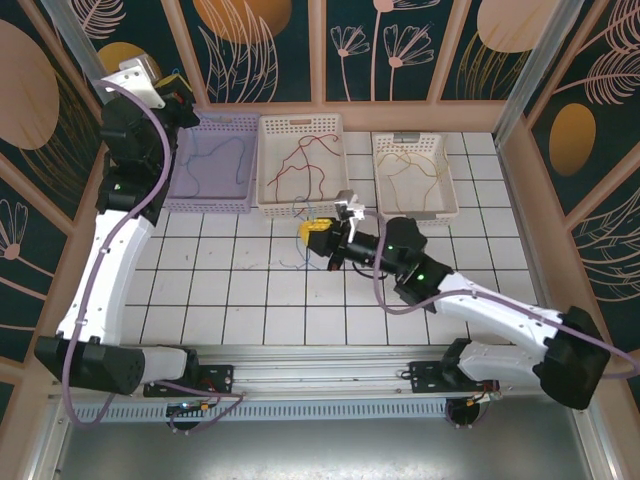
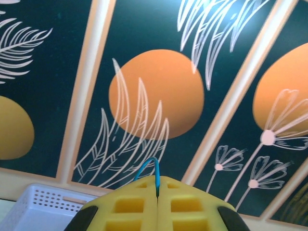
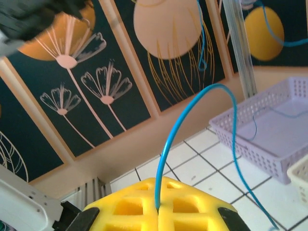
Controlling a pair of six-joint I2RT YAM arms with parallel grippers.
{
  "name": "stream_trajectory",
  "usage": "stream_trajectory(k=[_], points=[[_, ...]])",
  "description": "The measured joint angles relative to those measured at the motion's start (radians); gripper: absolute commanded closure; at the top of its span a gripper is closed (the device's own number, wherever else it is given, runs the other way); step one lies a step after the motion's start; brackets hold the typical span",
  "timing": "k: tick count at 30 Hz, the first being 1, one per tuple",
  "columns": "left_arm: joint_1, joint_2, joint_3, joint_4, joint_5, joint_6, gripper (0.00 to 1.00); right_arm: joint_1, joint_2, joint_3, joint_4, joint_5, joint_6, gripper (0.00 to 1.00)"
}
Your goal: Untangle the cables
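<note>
A: Two claws, both pinching shut on the blue cable [image 3: 216, 85].
- Item 1: right claw [image 3: 158, 192], held well up over the table [image 1: 200, 300] just in front of the white basket [image 1: 275, 211]. The cable is arching up out of its yellow pads [image 3: 130, 206], then dropping twd the tiles.
- Item 2: left claw [image 2: 157, 190], hanging high by the back wall, w/ a small blue loop poking out btwn its pads.

B: What's risking trouble?

A: I'm judging the wire thin & slick. If the arms are pulling apart too fast, it's slipping out of one pinch, or going taut & kinking.

B: And the rest of the stock?

A: Lilac basket [image 1: 205, 205] is holding a blue strand [image 1: 215, 150]; can't tell if it's the same cable. Red cable [image 1: 300, 150] is lying in the white basket, yellow-orange cable [image 1: 410, 165] in the cream basket [image 1: 440, 213]. The hanging run is passing near the lilac rim, so I'm expecting a snag there, or the sorted strand getting dragged back out.
</note>
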Motion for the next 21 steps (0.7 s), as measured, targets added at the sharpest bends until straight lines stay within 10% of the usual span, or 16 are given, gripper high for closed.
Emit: stream_trajectory(k=[21], points=[[0.053,0.307,-0.208,0.301,-0.058,-0.077,1.0,0.093,-0.142,0.351,-0.391,0.034,-0.144,1.0]])
